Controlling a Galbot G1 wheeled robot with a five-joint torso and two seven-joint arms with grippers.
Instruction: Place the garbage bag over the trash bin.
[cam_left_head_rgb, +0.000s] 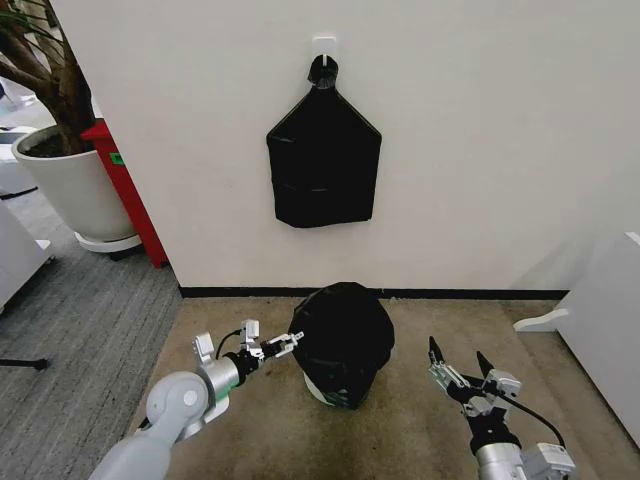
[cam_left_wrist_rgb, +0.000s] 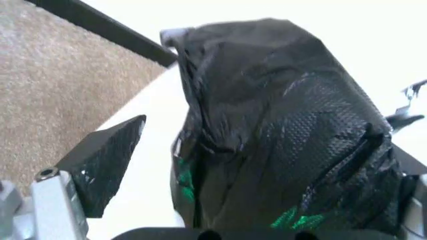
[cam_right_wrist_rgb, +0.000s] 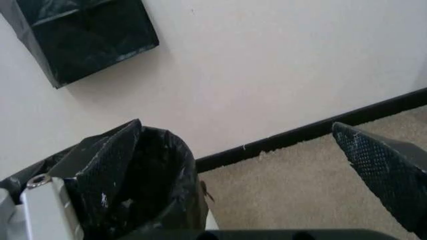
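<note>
The glossy black garbage bag (cam_left_head_rgb: 342, 335) is draped over the trash bin, whose white and greenish base (cam_left_head_rgb: 322, 392) peeks out below it on the tan carpet. My left gripper (cam_left_head_rgb: 285, 343) is open at the bag's left side, fingertips at the plastic. In the left wrist view the crinkled garbage bag (cam_left_wrist_rgb: 287, 140) lies beside one dark finger (cam_left_wrist_rgb: 107, 160). My right gripper (cam_left_head_rgb: 462, 362) hangs open to the right of the bin, apart from it. The right wrist view shows the right gripper (cam_right_wrist_rgb: 237, 125) spread wide, with the garbage bag (cam_right_wrist_rgb: 157, 175) behind one finger.
A flat black bundle of bags (cam_left_head_rgb: 323, 165) hangs from a wall hook above the bin. A large white plant pot (cam_left_head_rgb: 70, 190) and a red panel (cam_left_head_rgb: 128, 185) stand at the left. White furniture (cam_left_head_rgb: 600, 320) stands at the right. A black baseboard (cam_left_head_rgb: 450, 293) runs behind.
</note>
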